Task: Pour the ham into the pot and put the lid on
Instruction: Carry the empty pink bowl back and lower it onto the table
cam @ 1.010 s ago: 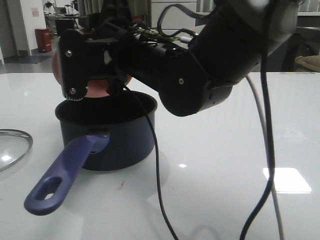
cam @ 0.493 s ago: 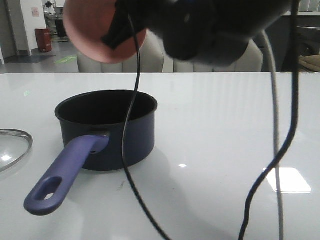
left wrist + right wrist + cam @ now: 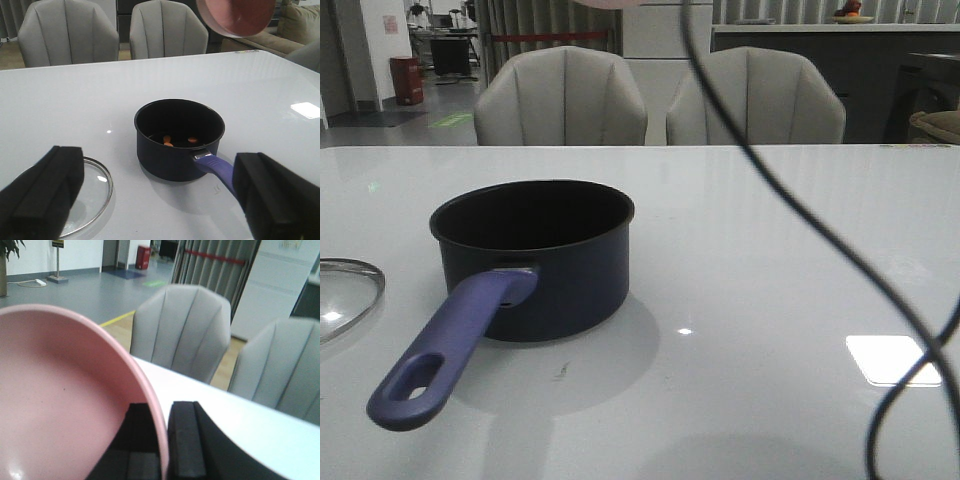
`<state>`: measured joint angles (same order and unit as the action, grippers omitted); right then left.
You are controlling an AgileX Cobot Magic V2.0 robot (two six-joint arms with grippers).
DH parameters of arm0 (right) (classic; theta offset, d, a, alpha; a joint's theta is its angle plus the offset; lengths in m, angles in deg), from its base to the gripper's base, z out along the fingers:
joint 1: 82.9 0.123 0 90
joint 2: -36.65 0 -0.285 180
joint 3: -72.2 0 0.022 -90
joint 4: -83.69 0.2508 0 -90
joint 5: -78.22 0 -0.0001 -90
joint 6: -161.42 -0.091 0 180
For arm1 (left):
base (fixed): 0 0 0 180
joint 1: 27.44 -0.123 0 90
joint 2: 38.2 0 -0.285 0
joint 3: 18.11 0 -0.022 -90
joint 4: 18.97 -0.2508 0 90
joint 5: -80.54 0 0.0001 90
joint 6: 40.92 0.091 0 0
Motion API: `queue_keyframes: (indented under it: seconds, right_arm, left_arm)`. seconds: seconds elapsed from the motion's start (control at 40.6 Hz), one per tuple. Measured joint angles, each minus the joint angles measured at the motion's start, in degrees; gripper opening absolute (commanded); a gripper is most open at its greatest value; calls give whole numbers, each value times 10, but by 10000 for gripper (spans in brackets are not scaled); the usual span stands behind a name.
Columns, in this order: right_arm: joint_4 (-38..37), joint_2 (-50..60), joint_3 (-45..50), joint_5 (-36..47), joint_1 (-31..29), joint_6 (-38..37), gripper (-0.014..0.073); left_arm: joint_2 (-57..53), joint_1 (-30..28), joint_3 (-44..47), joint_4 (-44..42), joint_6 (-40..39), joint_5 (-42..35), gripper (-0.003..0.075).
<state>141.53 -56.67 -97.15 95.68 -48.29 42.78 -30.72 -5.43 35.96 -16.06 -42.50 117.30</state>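
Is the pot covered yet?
No. The pot is open with ham inside; the lid lies flat on the table beside it.

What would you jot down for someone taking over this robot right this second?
Right gripper: shut on the rim of the pink bowl, held high above the table; the bowl looks empty.
Left gripper: open, holding nothing, facing the pot.
Ham: a few orange chunks lie on the pot's bottom.
Lid: flat on the table beside the pot, on the robot's left, not touching it.
Done: the ham is in the pot.
Left: put the bowl down, pick up the lid, presumably with the left gripper, and set it on the pot.
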Motion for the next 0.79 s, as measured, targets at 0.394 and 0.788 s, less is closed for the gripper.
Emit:
queue_keyframes:
  seconds: [0.394,0.788]
  right_arm:
    - [214,9,40,-156,-204,122,133]
    - [208,6,124,-285,-322,122,134]
  left_arm:
    - [0,0,0,0,0,0,637]
    - [0,0,0,0,0,0,637]
